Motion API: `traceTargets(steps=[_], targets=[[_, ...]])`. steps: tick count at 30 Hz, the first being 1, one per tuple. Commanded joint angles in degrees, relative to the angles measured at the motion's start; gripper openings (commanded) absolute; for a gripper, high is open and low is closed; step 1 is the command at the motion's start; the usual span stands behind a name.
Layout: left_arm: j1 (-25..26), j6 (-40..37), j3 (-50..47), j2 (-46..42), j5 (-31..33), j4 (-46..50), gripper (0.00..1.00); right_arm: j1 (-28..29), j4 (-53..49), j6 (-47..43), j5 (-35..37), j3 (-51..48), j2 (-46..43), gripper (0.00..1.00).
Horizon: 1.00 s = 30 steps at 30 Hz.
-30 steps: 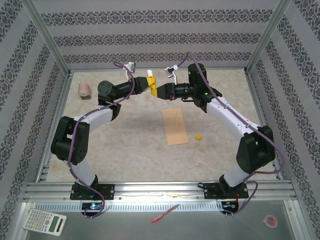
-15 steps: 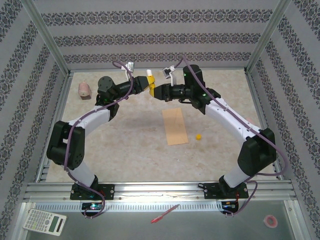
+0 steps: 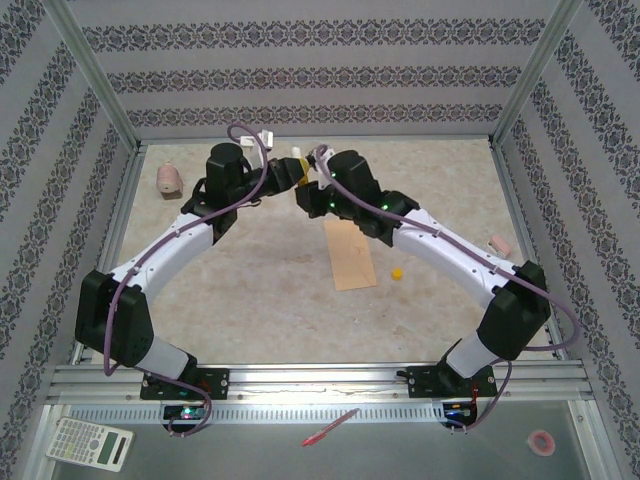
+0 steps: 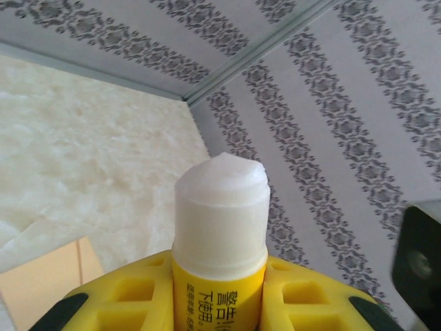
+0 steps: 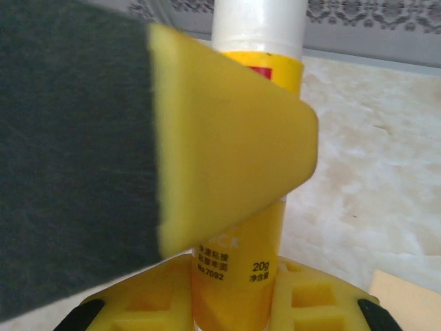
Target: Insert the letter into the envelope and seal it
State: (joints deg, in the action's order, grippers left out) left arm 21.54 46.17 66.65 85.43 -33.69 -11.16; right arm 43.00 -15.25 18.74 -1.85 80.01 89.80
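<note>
The glue stick [image 3: 293, 171] is being held in the air over the far middle of the table [image 3: 250, 280]; it is being clamped around its yellow body by the left gripper [image 4: 220, 279], with the white glue standing bare above the pads, and its lower end is being pinched between the fingers of the right gripper [image 5: 234, 303]. The envelope [image 3: 350, 253] is being shown flat on the table, nearer than the two grippers and apart from them; whether its flap is open cannot be told. The letter is being judged to be inside it already, though this cannot be confirmed; gluing and pressing down the flap are being reckoned as the work left. A small yellow cap [image 3: 397, 272] is being shown just beside the envelope's near right corner. The surface is being presented as pale and marbled; the stall is being enclosed by grey wallpaper [image 3: 320, 60] with dark ornamental bands; a calculator [image 3: 90, 443] and a red pen [image 3: 330, 427] are being kept on the near ledge.
</note>
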Motion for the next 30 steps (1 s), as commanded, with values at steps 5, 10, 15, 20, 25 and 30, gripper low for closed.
traceTargets(steps=[5, 10, 15, 20, 25, 30], targets=[[5.9, 1.6, 2.2, -1.6, -2.1, 0.4, 0.00, 8.0, 6.4, -5.7, 5.6, 1.4, 3.3, 0.11], [5.9, -0.5, 2.0, -2.1, -2.8, 0.8, 0.00, 7.7, 6.5, -4.9, 4.5, 1.3, 2.8, 0.11], [5.7, -3.2, 1.9, -2.3, -4.2, 1.1, 0.00, 5.3, 6.2, -2.3, 0.3, -0.2, 0.4, 0.20], [4.1, -5.0, 1.5, -2.5, -10.0, -2.3, 0.00, 0.0, 5.4, 2.1, -11.1, -2.2, -4.5, 0.48], [1.2, -5.4, 1.4, -3.3, -19.2, -7.9, 0.00, -8.7, 6.4, 8.8, -33.6, -4.4, -8.7, 0.68], [0.3, -7.8, 3.5, -3.5, -26.4, -9.4, 0.00, -15.7, 12.3, 15.0, -49.7, -7.3, -10.6, 0.77]])
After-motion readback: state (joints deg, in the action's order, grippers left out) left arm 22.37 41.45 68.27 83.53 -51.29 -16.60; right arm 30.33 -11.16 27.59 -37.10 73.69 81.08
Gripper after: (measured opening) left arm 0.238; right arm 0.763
